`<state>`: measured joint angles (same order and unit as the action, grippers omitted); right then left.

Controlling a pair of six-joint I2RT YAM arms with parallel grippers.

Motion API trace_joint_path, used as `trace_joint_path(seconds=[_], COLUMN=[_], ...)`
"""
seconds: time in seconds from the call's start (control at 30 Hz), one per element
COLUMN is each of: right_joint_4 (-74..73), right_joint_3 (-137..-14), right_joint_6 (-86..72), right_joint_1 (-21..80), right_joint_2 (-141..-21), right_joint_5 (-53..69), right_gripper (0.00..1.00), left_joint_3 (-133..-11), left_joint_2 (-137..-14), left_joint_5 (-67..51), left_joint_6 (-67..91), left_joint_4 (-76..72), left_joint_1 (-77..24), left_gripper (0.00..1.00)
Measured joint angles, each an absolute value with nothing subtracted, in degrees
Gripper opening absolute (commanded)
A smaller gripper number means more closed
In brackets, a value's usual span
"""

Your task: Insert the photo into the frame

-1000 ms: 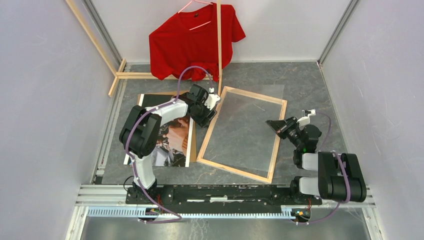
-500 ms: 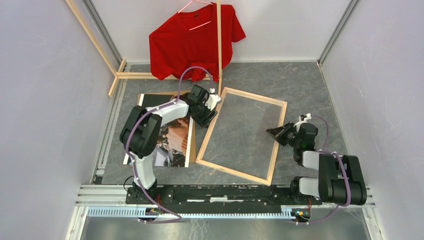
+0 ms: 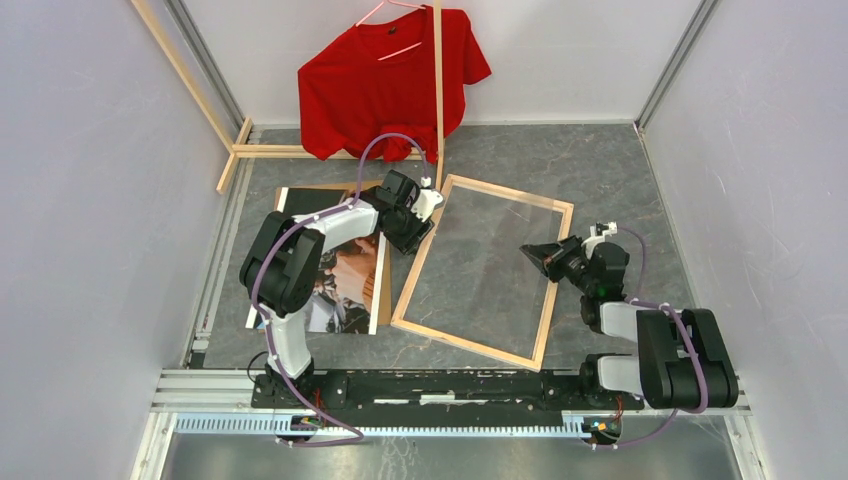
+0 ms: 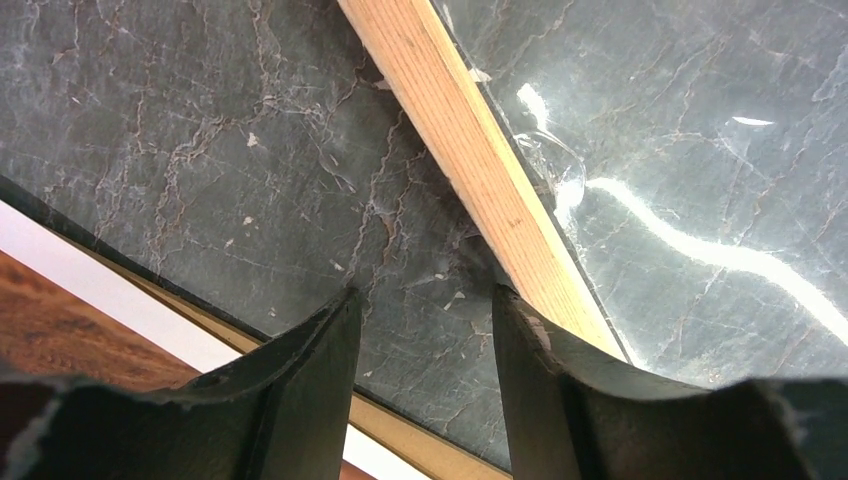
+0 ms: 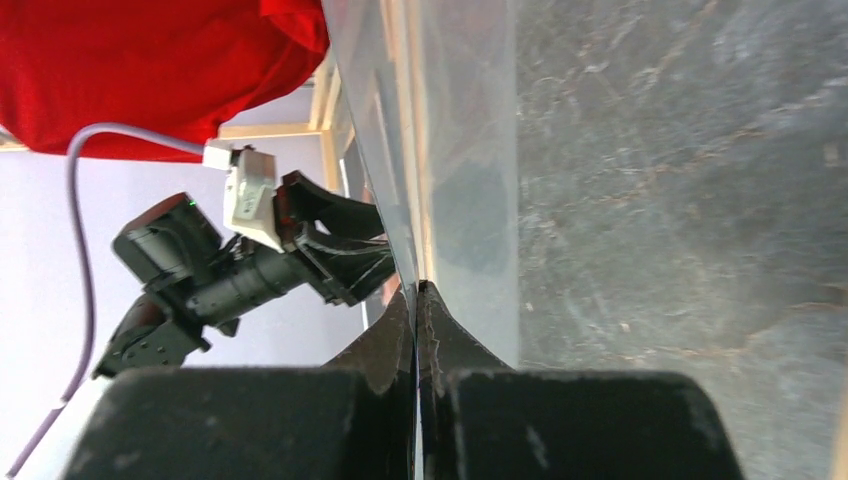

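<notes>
The frame (image 3: 475,340) lies flat on the table, bare wood face up. A clear sheet (image 3: 485,255) lies tilted over its opening. My right gripper (image 3: 530,252) is shut on that sheet's right edge; in the right wrist view the fingertips (image 5: 416,292) pinch the clear sheet (image 5: 465,150). The photo (image 3: 345,285) rests face up left of the frame, partly under my left arm. My left gripper (image 3: 412,238) hangs open over bare table between the photo and the frame's left bar (image 4: 470,170), with nothing between its fingers (image 4: 425,295). The photo's white border (image 4: 90,265) shows at lower left.
A brown cardboard sheet (image 3: 385,285) lies under the photo, its edge showing on the right. A red shirt (image 3: 385,85) hangs on a wooden rack (image 3: 438,80) at the back. The rack's base bars (image 3: 290,151) lie at the back left. Walls close in both sides.
My right gripper has moved left over the frame with the clear sheet, which no longer sticks out past the frame's far edge. My left gripper's jaws have narrowed a little.
</notes>
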<state>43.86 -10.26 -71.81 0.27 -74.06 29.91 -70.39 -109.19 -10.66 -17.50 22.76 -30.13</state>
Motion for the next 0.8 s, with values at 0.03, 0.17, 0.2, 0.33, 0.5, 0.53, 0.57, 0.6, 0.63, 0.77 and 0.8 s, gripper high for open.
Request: trace_joint_path(seconds=[0.03,0.17,0.2,0.33,0.5,0.53,0.57,0.6,0.63,0.77,0.8], right_joint_4=[44.66,46.76,47.16,48.14,49.30,49.47,49.84,50.24,50.89,51.68,51.62], right_joint_3=[-10.26,-10.26,-10.26,-10.26,-11.07,-11.51,-11.86,-12.05,-12.21,-12.67,-12.93], right_joint_6=[-72.77,-76.09,-76.97,-79.88,-83.18,-83.81,-84.47,-85.01,-85.86,-87.77,-87.88], right_joint_1=[0.75,2.02,2.15,2.59,3.70,4.12,4.51,4.80,5.19,6.20,6.26], right_joint_2=[-73.91,-73.06,-72.88,-72.10,-70.83,-70.70,-70.63,-70.57,-70.48,-69.97,-69.80], right_joint_5=[29.87,29.91,29.89,29.91,29.56,29.43,29.32,29.21,29.08,28.34,28.29], right_gripper=[0.00,0.00,0.00,0.00,0.00,0.00,0.00,0.00,0.00,0.00,0.00], left_joint_3=[-70.35,-70.26,-70.19,-70.02,-69.84,-69.80,-69.78,-69.78,-69.78,-69.78,-69.78], left_joint_2=[-109.19,-109.16,-109.16,-109.14,-109.06,-109.03,-109.03,-109.01,-109.01,-108.92,-108.90], left_joint_5=[-10.66,-10.66,-10.68,-10.68,-10.72,-10.87,-11.03,-11.11,-11.31,-12.93,-13.45], left_joint_6=[-17.50,-17.50,-17.50,-17.52,-17.50,-17.50,-17.50,-17.50,-17.50,-17.50,-17.50], left_joint_4=[22.68,22.48,22.31,21.93,21.61,21.50,21.45,21.43,21.39,21.41,21.56], left_joint_1=[-30.15,-30.15,-30.15,-30.22,-30.26,-30.24,-30.24,-30.22,-30.17,-29.58,-29.41], left_gripper=[0.57,0.56,0.56,0.55,0.54,0.54,0.54,0.54,0.54,0.56,0.58])
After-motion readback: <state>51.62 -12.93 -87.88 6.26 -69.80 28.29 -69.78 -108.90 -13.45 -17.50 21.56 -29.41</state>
